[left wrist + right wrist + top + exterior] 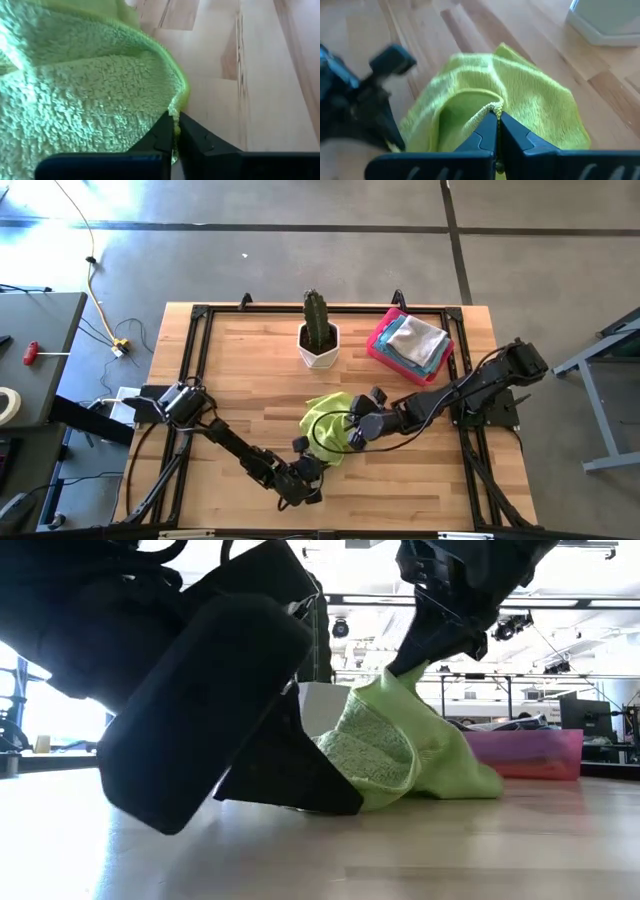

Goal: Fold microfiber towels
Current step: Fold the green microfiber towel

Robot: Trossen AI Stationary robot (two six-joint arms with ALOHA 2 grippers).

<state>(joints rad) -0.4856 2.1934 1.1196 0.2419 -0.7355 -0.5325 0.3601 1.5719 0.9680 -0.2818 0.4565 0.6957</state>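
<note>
Lime green towel [328, 420]: lies bunched near the middle of the wooden table [240, 360], at about 6 o'clock from the cactus pot [319, 348]; part rests on the wood, part is lifted into a loose arch.

Left gripper [312, 467]: at the towel's 7 o'clock edge, low over the table. In the left wrist view its two dark fingers [162, 135] are pressed together with the towel's stitched hem caught between the tips.

Right gripper [353, 432]: at the towel's 4 o'clock side. In the right wrist view its fingers [512, 132] are closed against each other on a hemmed corner of the same towel, which is drawn upward from the heap; the low view shows this corner raised to a peak under the gripper.

Contact: both grippers pinch only the lime green towel, at two separate points on its border.

Pink tray [380, 345]: at about 2 o'clock from the towel, near the far right corner of the table, well apart from both grippers.

Stacked towels [418, 340]: folded cloths, grey uppermost with light blue beneath, resting in the pink tray.
</note>
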